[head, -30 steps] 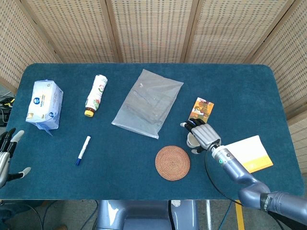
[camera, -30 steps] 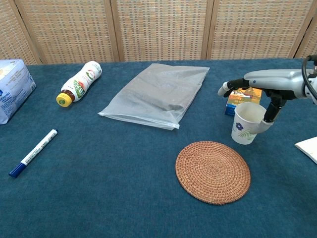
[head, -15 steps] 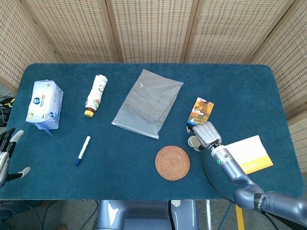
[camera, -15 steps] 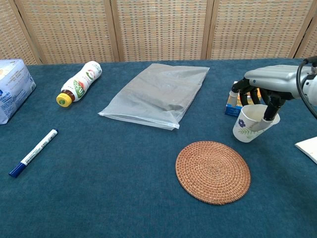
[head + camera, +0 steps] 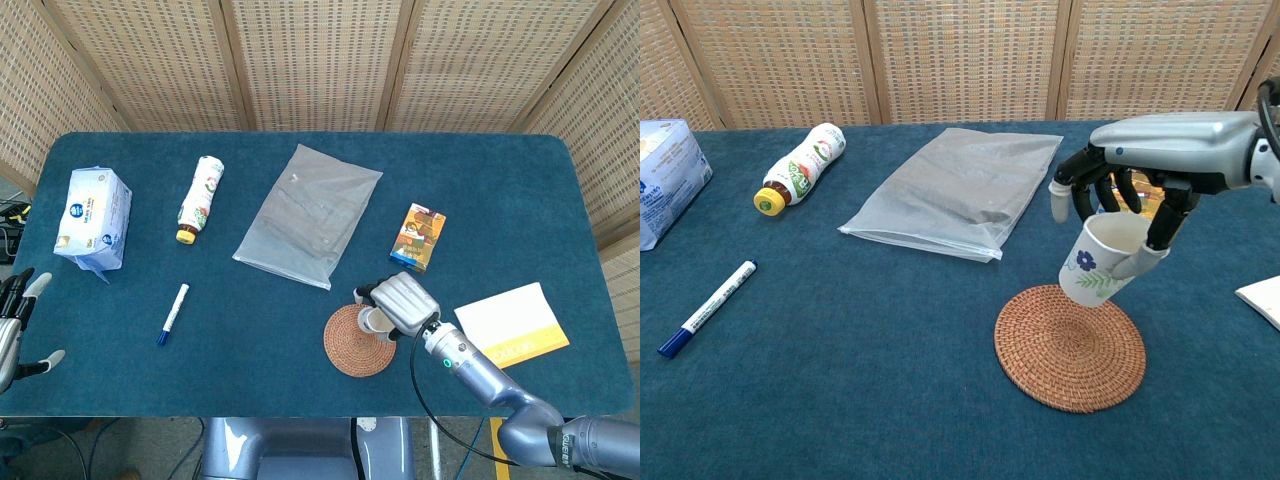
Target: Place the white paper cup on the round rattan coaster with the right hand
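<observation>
My right hand (image 5: 1140, 170) grips the white paper cup (image 5: 1100, 262) by its rim. The cup, printed with a blue flower, hangs tilted just above the far part of the round rattan coaster (image 5: 1070, 346). In the head view the right hand (image 5: 403, 303) covers most of the cup (image 5: 374, 320) over the right side of the coaster (image 5: 350, 345). My left hand (image 5: 14, 325) rests at the table's left front edge, fingers spread, holding nothing.
A clear plastic bag (image 5: 309, 216) lies behind the coaster. A small orange carton (image 5: 418, 237) stands to the right, a yellow-and-white booklet (image 5: 510, 324) further right. A marker (image 5: 172, 314), a bottle (image 5: 200, 199) and a tissue pack (image 5: 92, 216) lie on the left.
The right hand has lifted the cup from beside the carton and carried it left and toward me, over the coaster. The left hand has stayed put.
</observation>
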